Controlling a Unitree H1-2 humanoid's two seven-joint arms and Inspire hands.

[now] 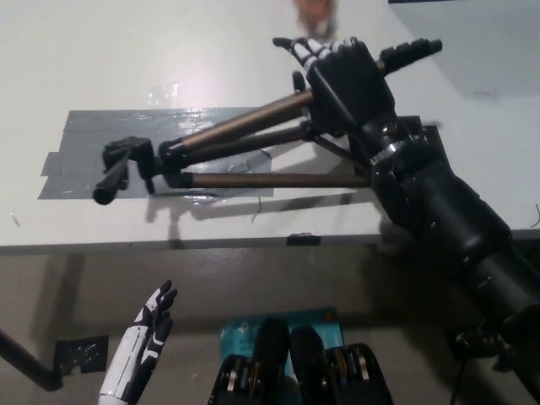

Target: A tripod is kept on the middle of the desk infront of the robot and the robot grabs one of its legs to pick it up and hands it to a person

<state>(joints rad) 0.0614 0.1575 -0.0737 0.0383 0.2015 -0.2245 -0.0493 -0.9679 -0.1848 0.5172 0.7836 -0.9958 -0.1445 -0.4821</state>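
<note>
The tripod (228,148) lies folded across the desk, its black head (126,160) to the left and its bronze legs running right. It casts a shadow on the desk beneath it and looks slightly raised. My black right hand (346,80) is shut on the upper leg (253,118), whose black foot (413,49) sticks out past the hand at the upper right. My white left hand (148,333) hangs below the desk edge at the lower left, fingers apart, holding nothing. A person's hand (316,13) shows blurred at the top edge, just beyond my right hand.
The white desk (110,67) carries a grey taped patch (93,139) under the tripod's head end. The desk's front edge (169,245) runs across the middle of the picture. A teal object (232,333) lies on the floor below.
</note>
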